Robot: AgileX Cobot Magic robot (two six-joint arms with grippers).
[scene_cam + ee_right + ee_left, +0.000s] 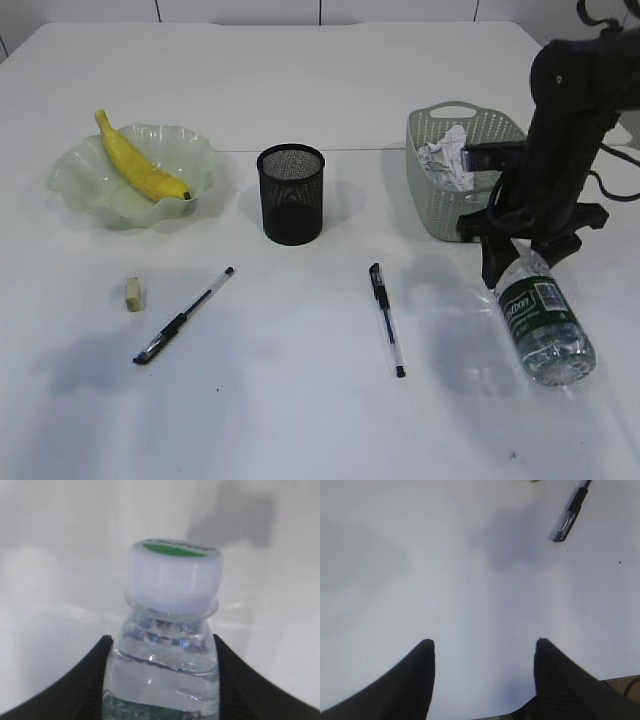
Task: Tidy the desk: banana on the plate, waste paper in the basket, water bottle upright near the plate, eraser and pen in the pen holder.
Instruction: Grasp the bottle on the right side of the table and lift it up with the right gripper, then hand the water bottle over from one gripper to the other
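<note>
1. Exterior view: a banana (140, 163) is seen lying in the pale green plate (75, 185) at the left of the white table (300, 90). A black mesh pen holder (291, 193) stands upright near the middle. An eraser (132, 294) lies in front of the plate, with a pen (184, 316) just to its right; a second pen (387, 319) lies right of centre. Crumpled waste paper (447, 158) sits inside the green basket (490, 128). The water bottle (540, 318) lies on its side at the right, its neck end under the right gripper (512, 262).

2. Left wrist view: the left gripper (484, 652) is seen above bare table with its jaws apart and nothing between them. The tip end of a pen (569, 515) is visible at the upper right.

3. Right wrist view: the bottle's shoulder, below its white cap (173, 575), is seen between the two dark fingers (100, 665), which press against both sides of it; the jaws are closed on the water bottle.
</note>
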